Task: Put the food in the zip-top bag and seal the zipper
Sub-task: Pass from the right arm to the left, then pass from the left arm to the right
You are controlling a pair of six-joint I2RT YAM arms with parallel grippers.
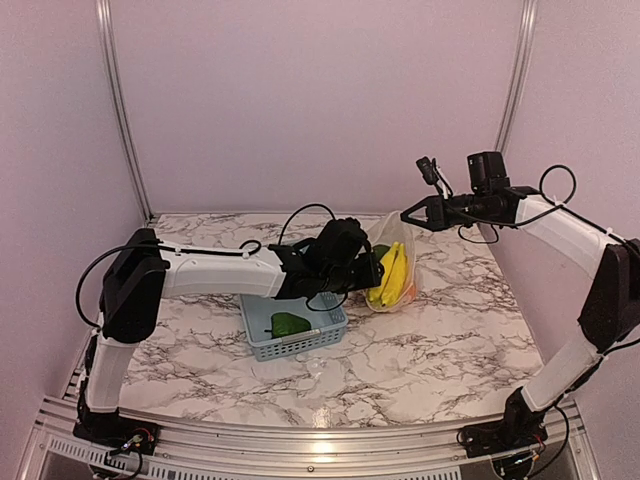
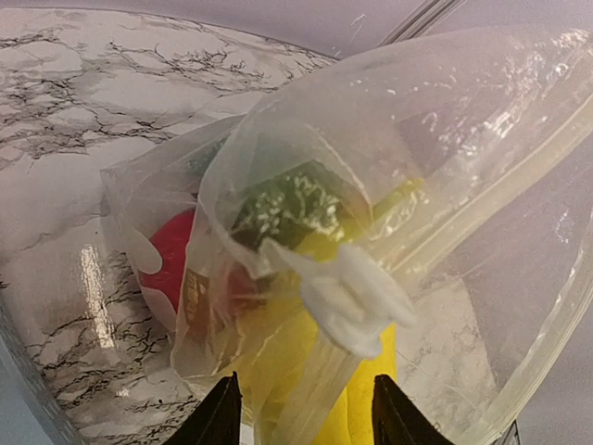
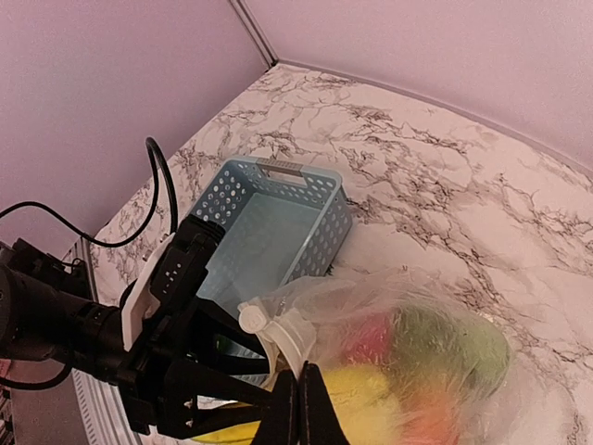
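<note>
The zip-top bag (image 1: 393, 262) hangs upright over the table, holding yellow bananas (image 1: 392, 273) and red (image 2: 171, 255), green (image 2: 292, 199) and orange (image 3: 422, 413) food. My right gripper (image 1: 407, 216) is shut on the bag's top edge (image 3: 304, 369), beside the white slider (image 3: 278, 326) on the zipper (image 2: 500, 190). My left gripper (image 1: 362, 265) is open at the bag's left side. In the left wrist view its fingers (image 2: 220, 414) stand apart, with bag film and a banana (image 2: 366, 408) between them. A green piece (image 1: 288, 323) lies in the basket.
The blue-grey mesh basket (image 1: 318, 340) stands on the marble table, left of the bag and under my left forearm, and also shows in the right wrist view (image 3: 320, 218). Pink walls enclose the back and sides.
</note>
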